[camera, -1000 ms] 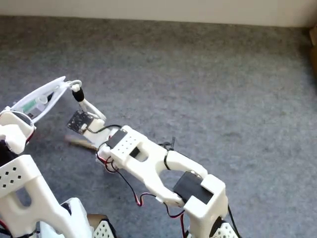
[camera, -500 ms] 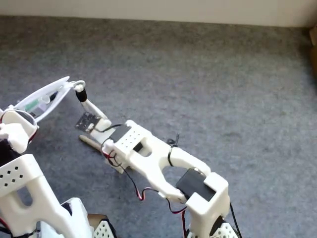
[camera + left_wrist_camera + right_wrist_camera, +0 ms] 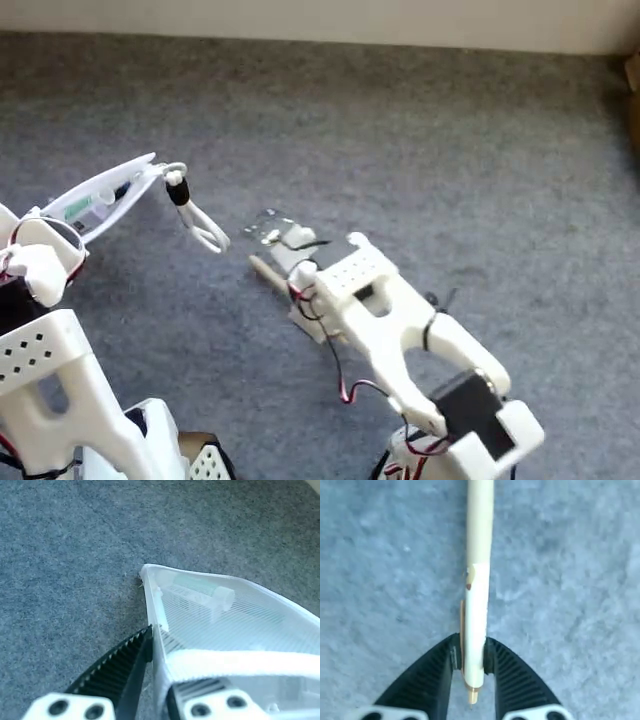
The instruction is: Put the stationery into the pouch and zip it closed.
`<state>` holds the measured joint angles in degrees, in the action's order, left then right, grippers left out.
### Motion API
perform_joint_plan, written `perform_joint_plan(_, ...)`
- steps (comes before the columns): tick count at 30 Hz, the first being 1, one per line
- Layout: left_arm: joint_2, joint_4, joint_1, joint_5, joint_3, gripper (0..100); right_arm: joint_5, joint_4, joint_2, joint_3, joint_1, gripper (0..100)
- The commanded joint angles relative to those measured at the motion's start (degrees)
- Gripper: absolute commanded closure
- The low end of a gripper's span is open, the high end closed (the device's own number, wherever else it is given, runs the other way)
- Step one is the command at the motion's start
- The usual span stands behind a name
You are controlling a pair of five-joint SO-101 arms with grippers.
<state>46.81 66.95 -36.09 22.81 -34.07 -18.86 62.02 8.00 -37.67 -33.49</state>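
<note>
A translucent white mesh pouch point(image 3: 100, 197) is held up off the carpet at the left, with my left gripper point(image 3: 42, 228) shut on its near end. In the left wrist view the black fingers point(image 3: 125, 670) pinch the pouch point(image 3: 225, 620) at its edge, and a pale green-capped item point(image 3: 200, 589) lies inside. A black zip pull with a white loop point(image 3: 200, 225) dangles from the pouch's far tip. My right gripper point(image 3: 470, 652) is shut on a cream pen point(image 3: 479, 580), low over the carpet to the right of the pouch. In the high view the pen point(image 3: 262, 268) pokes out beneath the wrist.
Grey carpet point(image 3: 450, 150) covers the whole work area, with open room to the right and at the back. A pale wall edge point(image 3: 320, 20) runs along the far side. Both arm bases stand at the near edge.
My right arm has swung right and away from the pouch's tip, carrying the pen. The pouch's loop now hangs free, and the pouch has shifted slightly right.
</note>
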Motion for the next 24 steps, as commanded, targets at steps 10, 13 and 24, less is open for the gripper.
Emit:
perform_joint_plan(10,2.1,-1.1,1.5,0.5,1.8,99,0.3,0.3,7.1,-5.3,8.7,95.7)
perform_joint_plan(13,2.1,-1.1,1.5,0.5,1.8,99,5.7,0.7,7.1,-5.3,8.5,87.9)
perform_joint_plan(24,2.1,-1.1,1.4,0.4,1.8,99,6.8,0.2,6.5,1.1,3.8,82.1)
